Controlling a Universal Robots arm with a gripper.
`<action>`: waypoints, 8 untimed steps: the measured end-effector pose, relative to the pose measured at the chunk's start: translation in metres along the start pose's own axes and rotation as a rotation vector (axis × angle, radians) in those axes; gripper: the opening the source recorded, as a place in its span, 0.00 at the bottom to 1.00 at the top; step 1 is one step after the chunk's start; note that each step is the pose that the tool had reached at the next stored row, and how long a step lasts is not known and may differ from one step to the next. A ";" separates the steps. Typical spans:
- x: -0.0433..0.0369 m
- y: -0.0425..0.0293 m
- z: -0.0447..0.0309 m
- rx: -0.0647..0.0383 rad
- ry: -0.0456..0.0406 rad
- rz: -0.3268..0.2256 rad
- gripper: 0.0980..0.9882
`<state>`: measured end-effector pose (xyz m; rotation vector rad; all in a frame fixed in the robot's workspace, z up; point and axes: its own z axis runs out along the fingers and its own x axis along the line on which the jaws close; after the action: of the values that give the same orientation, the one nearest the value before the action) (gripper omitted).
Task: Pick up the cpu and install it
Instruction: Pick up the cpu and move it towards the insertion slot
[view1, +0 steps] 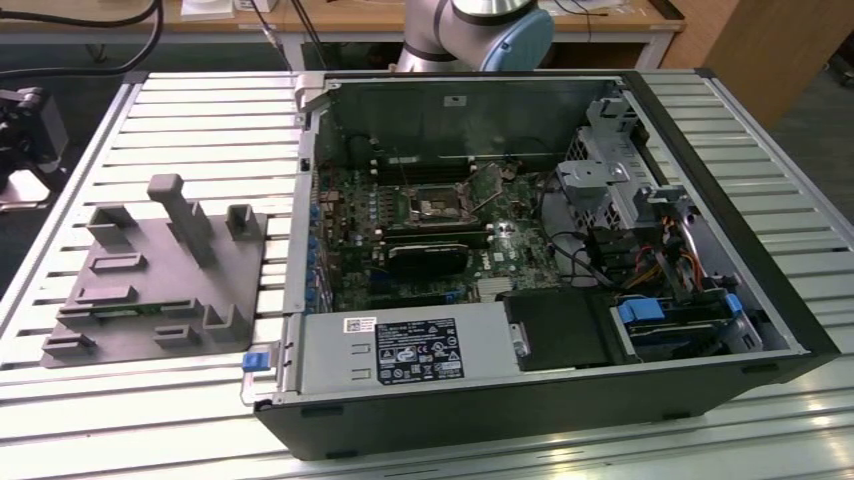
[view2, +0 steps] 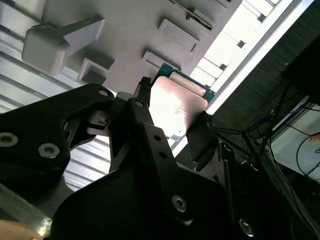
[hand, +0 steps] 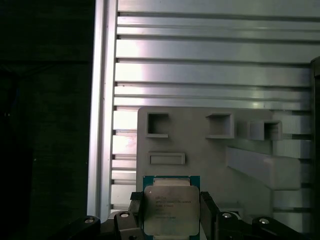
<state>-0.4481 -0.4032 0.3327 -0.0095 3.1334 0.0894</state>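
Silver cpu (hand: 170, 210) — green rim; grey fixture (hand: 200, 142)

Shiny brushed-metal cpu (hand: 171, 210); matt grey plastic fixture (hand: 200, 145); ribbed metal table (hand: 210, 50)

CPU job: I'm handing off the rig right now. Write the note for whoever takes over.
The tool is shut on the cpu, with a finger on each side edge, as seen in the first wrist view.
The cpu hangs over the grey fixture block and looks lifted clear of it.
Done: pickup.
Left: seating the cpu in the socket inside the open computer case.
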 end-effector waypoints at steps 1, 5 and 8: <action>0.0000 0.0000 -0.0007 0.000 0.0001 0.000 0.49; -0.0001 0.0003 -0.0054 0.000 0.0000 0.000 0.49; -0.0001 0.0006 -0.0105 0.000 0.0000 0.000 0.49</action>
<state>-0.4481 -0.4032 0.3432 -0.0096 3.1334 0.0893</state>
